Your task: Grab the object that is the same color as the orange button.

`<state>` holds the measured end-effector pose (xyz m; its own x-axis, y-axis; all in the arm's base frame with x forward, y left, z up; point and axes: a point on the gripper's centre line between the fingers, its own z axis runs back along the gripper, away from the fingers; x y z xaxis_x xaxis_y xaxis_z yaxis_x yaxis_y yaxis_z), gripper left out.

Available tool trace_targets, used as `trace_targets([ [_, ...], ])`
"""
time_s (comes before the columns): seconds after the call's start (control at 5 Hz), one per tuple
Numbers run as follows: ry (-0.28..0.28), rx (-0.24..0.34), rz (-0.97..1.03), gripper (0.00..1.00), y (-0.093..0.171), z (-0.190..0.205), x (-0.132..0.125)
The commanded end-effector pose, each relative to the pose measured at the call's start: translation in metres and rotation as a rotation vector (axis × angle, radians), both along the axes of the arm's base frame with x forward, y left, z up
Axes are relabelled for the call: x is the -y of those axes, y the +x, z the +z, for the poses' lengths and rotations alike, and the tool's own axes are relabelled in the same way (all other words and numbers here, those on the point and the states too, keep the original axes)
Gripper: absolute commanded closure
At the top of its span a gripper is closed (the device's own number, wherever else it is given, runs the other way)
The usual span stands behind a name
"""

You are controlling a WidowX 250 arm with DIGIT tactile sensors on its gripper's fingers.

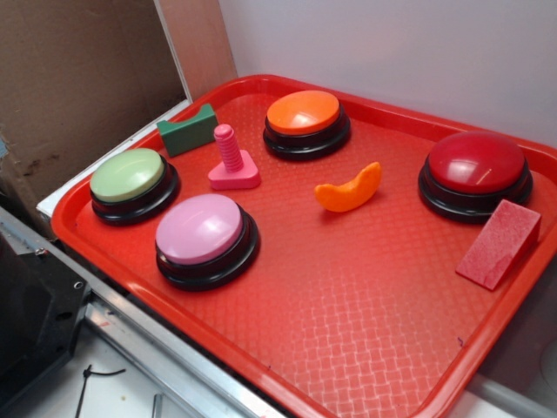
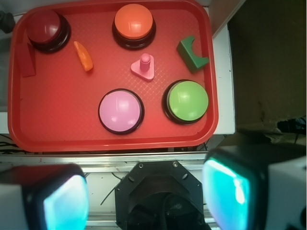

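Note:
The object, a small orange crescent (image 1: 350, 190) (image 2: 84, 56), lies on the red tray (image 1: 348, 305) (image 2: 57, 124) between the orange button (image 1: 304, 118) (image 2: 134, 24) and the red button (image 1: 477, 168) (image 2: 45, 28). My gripper (image 2: 146, 199) is open, high above the tray's near edge over the robot base, far from the crescent. Its two fingers (image 2: 228, 191) stand wide apart with nothing between them. The exterior view does not show the gripper.
Also on the tray: a pink button (image 1: 203, 235) (image 2: 121, 111), a green button (image 1: 132, 180) (image 2: 187, 100), a pink bolt piece (image 1: 231, 160) (image 2: 144, 67), a dark green block (image 1: 188, 129) (image 2: 193, 53) and a red wedge (image 1: 498, 244) (image 2: 26, 60). The black robot base (image 2: 160, 196) sits below.

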<state>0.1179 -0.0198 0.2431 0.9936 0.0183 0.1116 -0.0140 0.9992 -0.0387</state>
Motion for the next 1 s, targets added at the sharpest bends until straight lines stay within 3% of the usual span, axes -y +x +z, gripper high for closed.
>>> trace_targets([
  [0.0,0.0,0.0,0.0,0.0,0.0,0.0,0.0],
  [0.2,0.005,-0.029,-0.184,0.0,0.024,-0.005,0.029],
  [0.4,-0.005,-0.036,-0.422,0.0,0.03,-0.008,0.052],
  [0.6,-0.021,-0.052,-0.631,0.0,0.061,-0.012,0.069],
  [0.8,0.027,-0.066,-0.691,0.0,0.078,-0.015,0.082],
])
